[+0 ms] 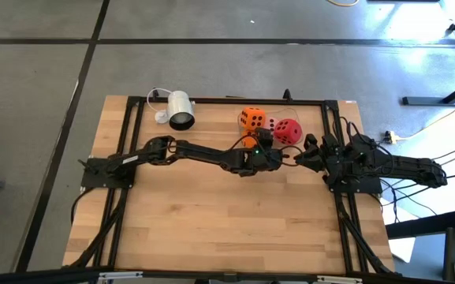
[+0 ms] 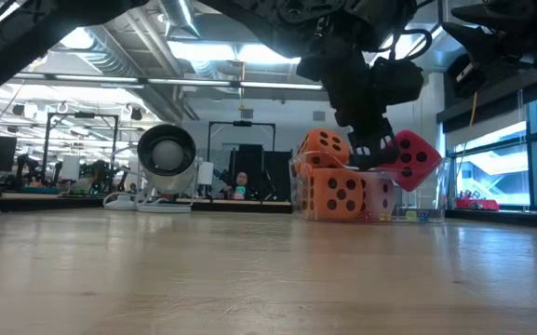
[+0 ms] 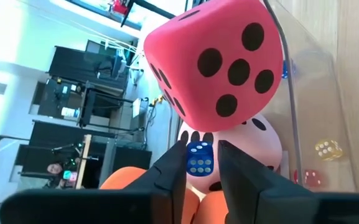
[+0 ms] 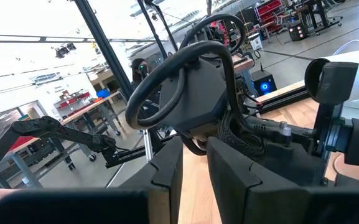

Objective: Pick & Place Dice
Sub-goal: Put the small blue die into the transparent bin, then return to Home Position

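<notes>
Four foam dice sit together at the far right of the table, in or against a clear plastic box (image 3: 310, 81). The red die (image 3: 219, 65) lies tilted on the pale pink die (image 3: 263, 140). One orange die (image 2: 324, 149) is stacked on the other orange die (image 2: 335, 194). From above, the orange die (image 1: 251, 119), pink die (image 1: 272, 124) and red die (image 1: 288, 131) show. My left gripper (image 3: 199, 160) is right at this pile, shut on a small blue die. My right gripper (image 4: 195, 165) waits at the table's right edge, open by a narrow gap. My left gripper pinches a small blue die with white pips (image 3: 199, 158) between its two fingertips (image 3: 178, 163). The fingers come slanting down from the near side. The blue die sits just in front of the pale pink die and below the red one. I cannot tell whether it touches them.
A white cylindrical lamp (image 1: 180, 110) with its cable lies at the far edge, left of the dice. Tiny yellow (image 3: 326, 149) and red (image 3: 310, 178) dice lie in the clear box. A black frame (image 1: 136, 118) borders the table. The near half of the wood is bare.
</notes>
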Robot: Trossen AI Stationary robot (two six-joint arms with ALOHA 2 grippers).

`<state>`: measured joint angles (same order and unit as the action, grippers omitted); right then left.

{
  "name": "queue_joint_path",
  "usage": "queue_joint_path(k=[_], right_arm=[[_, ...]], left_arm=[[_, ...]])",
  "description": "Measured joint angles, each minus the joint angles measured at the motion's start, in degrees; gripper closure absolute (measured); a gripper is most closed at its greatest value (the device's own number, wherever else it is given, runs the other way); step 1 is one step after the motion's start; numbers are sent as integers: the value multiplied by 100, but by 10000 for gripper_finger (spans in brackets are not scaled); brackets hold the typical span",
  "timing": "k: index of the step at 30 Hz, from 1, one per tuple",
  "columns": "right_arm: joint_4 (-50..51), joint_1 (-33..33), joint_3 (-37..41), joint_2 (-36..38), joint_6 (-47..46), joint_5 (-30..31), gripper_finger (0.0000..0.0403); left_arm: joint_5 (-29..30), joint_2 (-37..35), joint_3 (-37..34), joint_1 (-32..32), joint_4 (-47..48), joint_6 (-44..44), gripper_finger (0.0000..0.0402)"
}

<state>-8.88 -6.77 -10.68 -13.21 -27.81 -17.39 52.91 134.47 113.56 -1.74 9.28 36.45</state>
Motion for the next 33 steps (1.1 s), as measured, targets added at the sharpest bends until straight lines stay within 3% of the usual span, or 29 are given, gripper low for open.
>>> queue_joint_path(k=[18, 33], right_arm=[[1, -1, 0, 2, 0, -2, 328], [1, 0, 0, 0, 0, -1, 328]], left_arm=[[-211, 0, 0, 2, -167, -1927, 288], [-22, -13, -2, 213, -141, -1974, 292]])
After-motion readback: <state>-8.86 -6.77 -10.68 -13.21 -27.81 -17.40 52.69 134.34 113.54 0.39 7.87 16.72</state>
